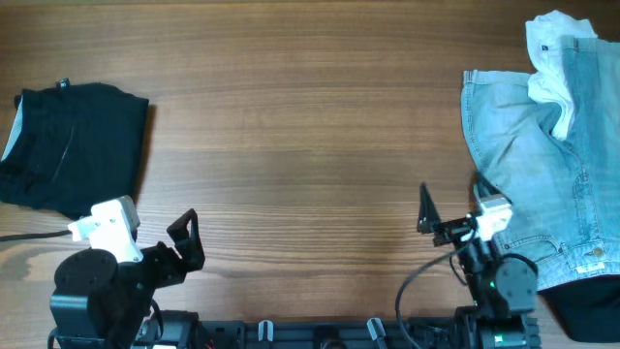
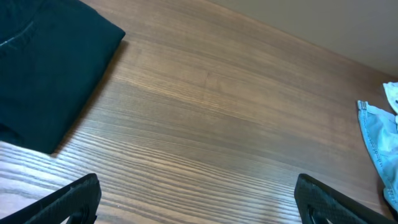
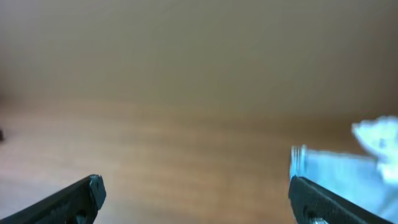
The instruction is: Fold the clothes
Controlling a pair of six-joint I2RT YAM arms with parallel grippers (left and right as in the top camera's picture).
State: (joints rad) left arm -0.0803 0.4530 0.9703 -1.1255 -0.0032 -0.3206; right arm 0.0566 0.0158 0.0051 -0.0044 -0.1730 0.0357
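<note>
A folded black garment [image 1: 73,145] with a white inner edge lies at the table's left; it also shows in the left wrist view [image 2: 43,68]. Light-blue denim [image 1: 547,165] lies spread at the right, with a white piece [image 1: 554,58] on its top edge and a dark cloth [image 1: 591,305] under its lower end. The denim edge shows in the left wrist view [image 2: 379,146] and, blurred, in the right wrist view [image 3: 336,165]. My left gripper [image 1: 186,240] is open and empty near the front left. My right gripper [image 1: 448,208] is open and empty beside the denim's left edge.
The wooden table [image 1: 310,126] runs between the two piles. Both arm bases stand at the front edge. A cable [image 1: 29,236] trails at the front left.
</note>
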